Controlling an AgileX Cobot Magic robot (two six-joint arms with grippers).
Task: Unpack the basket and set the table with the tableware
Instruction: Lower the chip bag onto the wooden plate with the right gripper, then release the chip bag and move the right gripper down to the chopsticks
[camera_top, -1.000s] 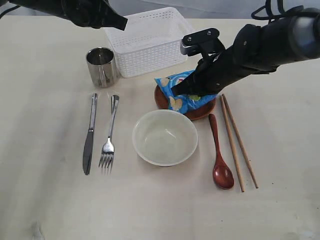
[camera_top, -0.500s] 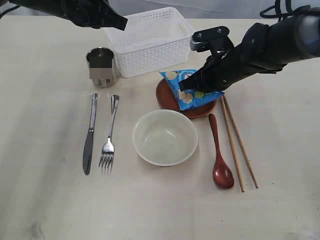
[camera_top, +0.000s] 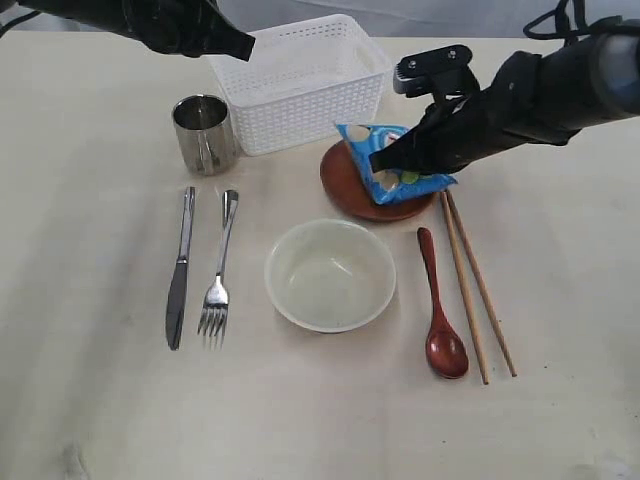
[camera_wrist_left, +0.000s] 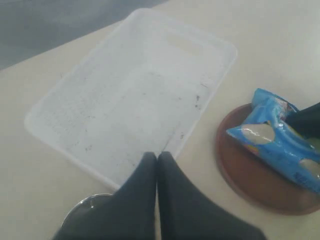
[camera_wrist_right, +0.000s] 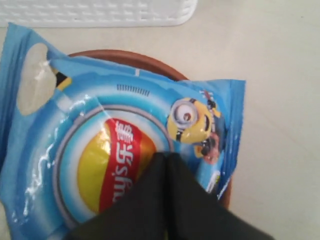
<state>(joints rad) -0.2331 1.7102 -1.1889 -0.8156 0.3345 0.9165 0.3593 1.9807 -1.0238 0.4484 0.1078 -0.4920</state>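
Note:
The white basket (camera_top: 300, 80) stands empty at the back of the table (camera_top: 100, 400). Laid out in front of it are a steel cup (camera_top: 203, 132), knife (camera_top: 180, 270), fork (camera_top: 218, 265), cream bowl (camera_top: 330, 275), wooden spoon (camera_top: 437, 310), chopsticks (camera_top: 475, 285) and a brown plate (camera_top: 350, 185). My right gripper (camera_top: 378, 160) (camera_wrist_right: 165, 155) is shut on a blue snack bag (camera_top: 400, 160) (camera_wrist_right: 100, 125), holding it tilted just over the plate (camera_wrist_right: 130, 57). My left gripper (camera_top: 245, 45) (camera_wrist_left: 157, 156) is shut and empty, hovering above the basket's (camera_wrist_left: 130, 100) near-left corner and the cup (camera_wrist_left: 82, 205).
The right arm reaches in from the right over the tops of the chopsticks. The left arm crosses the far-left corner above the cup. Bare tabletop lies along the front edge and at both sides of the place setting.
My right gripper has moved right and toward the back with the snack bag, uncovering more of the plate. The left gripper has not moved.

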